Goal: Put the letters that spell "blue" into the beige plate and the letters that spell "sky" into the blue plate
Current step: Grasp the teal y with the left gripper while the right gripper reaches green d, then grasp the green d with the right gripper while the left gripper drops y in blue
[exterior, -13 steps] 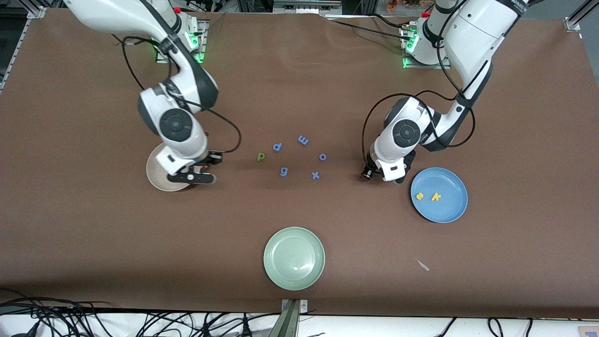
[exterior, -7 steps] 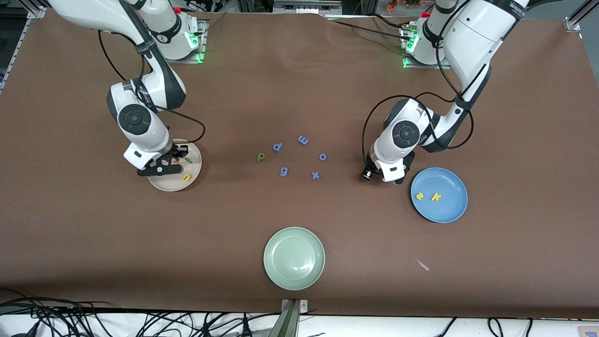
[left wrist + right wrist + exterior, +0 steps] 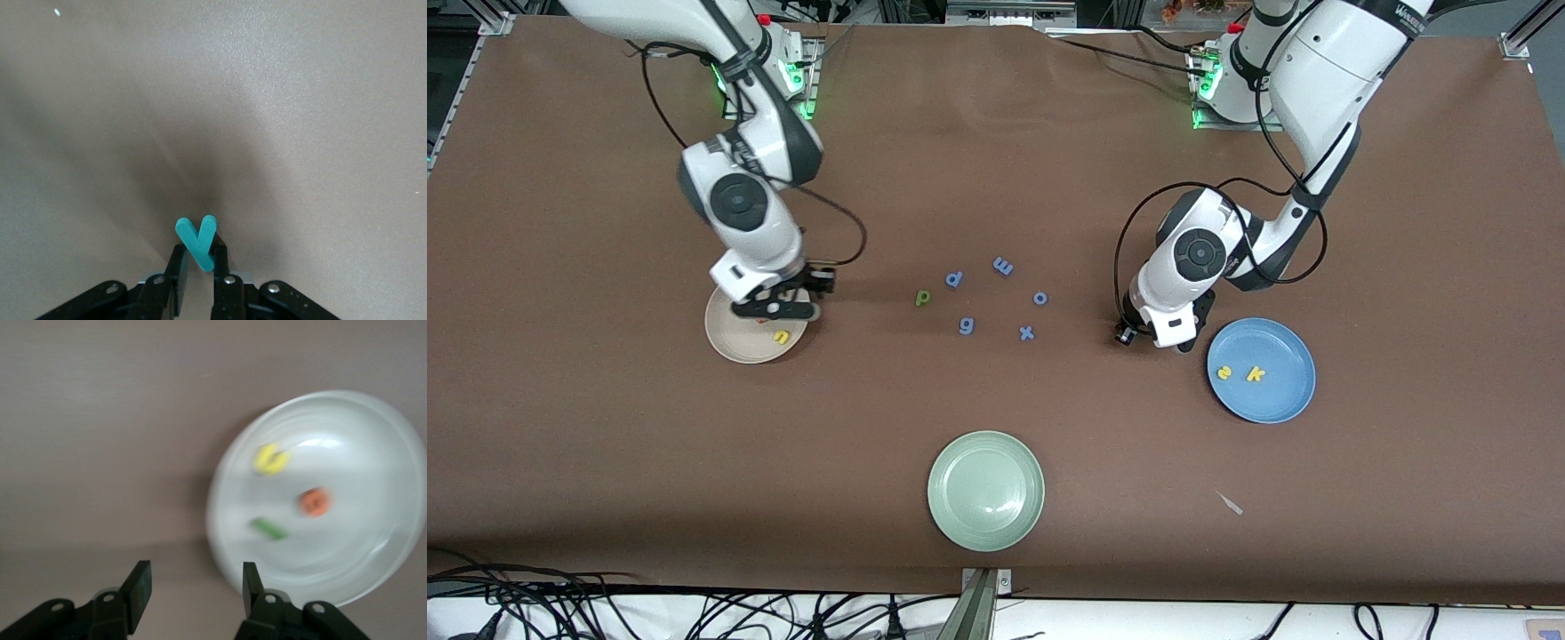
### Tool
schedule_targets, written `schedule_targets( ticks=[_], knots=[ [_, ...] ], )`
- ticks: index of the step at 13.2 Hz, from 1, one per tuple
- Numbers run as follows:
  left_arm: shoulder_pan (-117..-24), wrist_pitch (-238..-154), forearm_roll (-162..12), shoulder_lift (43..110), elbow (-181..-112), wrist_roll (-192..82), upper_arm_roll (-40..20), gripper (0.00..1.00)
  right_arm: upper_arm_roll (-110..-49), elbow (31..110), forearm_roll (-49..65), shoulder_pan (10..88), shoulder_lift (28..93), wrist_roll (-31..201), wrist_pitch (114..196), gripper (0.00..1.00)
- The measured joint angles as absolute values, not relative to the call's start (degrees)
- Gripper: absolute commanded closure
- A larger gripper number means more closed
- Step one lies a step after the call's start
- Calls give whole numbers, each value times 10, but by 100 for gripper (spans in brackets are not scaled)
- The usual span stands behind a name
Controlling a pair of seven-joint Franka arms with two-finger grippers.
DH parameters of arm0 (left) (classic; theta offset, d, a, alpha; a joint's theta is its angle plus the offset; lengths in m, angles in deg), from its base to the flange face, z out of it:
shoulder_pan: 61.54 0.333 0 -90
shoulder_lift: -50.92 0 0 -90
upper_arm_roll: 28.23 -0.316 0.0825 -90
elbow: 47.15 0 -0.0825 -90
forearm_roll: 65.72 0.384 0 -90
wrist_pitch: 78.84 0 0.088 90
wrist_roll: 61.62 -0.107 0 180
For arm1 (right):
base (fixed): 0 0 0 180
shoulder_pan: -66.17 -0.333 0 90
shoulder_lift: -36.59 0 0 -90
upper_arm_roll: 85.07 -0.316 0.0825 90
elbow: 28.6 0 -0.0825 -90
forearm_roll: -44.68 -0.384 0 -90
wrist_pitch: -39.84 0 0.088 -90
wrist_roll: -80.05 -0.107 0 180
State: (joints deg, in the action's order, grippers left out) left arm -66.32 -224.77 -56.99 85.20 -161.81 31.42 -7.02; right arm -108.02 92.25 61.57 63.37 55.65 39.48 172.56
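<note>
Across the front view's middle right, the left gripper [image 3: 1181, 342] sits low beside the round blue plate [image 3: 1261, 370]. Its wrist view shows narrowed fingers pinching the teal foam y [image 3: 198, 241]. Right gripper [image 3: 193, 590] open beside the round beige plate [image 3: 320, 500]. A shallow pinch might drop the y.

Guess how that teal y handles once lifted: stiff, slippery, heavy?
Probably stiff enough: the teal y keeps its shape pinched in the left gripper. Likely very light, being small and thin. It sits tilted between the fingers, so it may twist or slip.

front camera high, faces robots; wrist cameras close, looking down (right shares beige plate [image 3: 313, 500] with front).
</note>
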Motion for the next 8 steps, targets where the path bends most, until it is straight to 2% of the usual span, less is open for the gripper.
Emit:
schedule_targets(
  ticks=[4,8],
  knots=[
    [-663,-2245,-570,852,-1615,314,-73,99,-1122,862,616,579,640,228,1749,36],
    [-659,-2192,-546,847,-1581,313,-77,100,-1122,836,629,548,700,202,1803,36]
  ],
)
